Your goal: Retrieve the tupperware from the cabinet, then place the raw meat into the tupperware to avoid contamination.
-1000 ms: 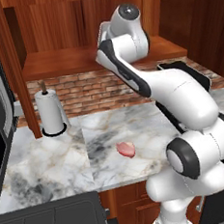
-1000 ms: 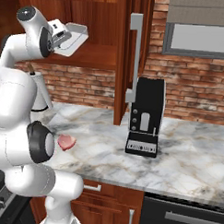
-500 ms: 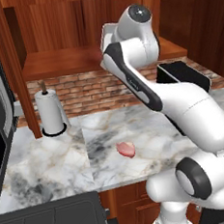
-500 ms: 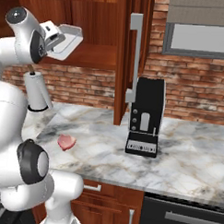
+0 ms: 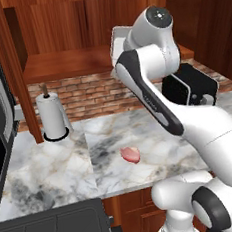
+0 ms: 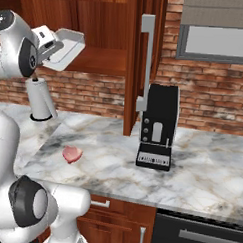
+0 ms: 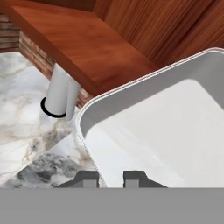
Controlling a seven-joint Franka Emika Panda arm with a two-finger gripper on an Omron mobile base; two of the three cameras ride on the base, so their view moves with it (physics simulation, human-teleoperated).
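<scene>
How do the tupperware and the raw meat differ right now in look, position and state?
The tupperware is a whitish, boxy, open container; the raw meat is a small flat pink-red oval. The tupperware is held up in the air, tilted, by the gripper clamped on its rim; the raw meat lies flat on the marble counter, untouched. The tupperware looks empty and clearly bigger than the meat.

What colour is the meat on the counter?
Pink-red meat; the left base view shows it best.

Even, bright rendered light falls across all views, shadows lie soft and faint, nothing glares, and edges stay sharp without blur or distortion.
</scene>
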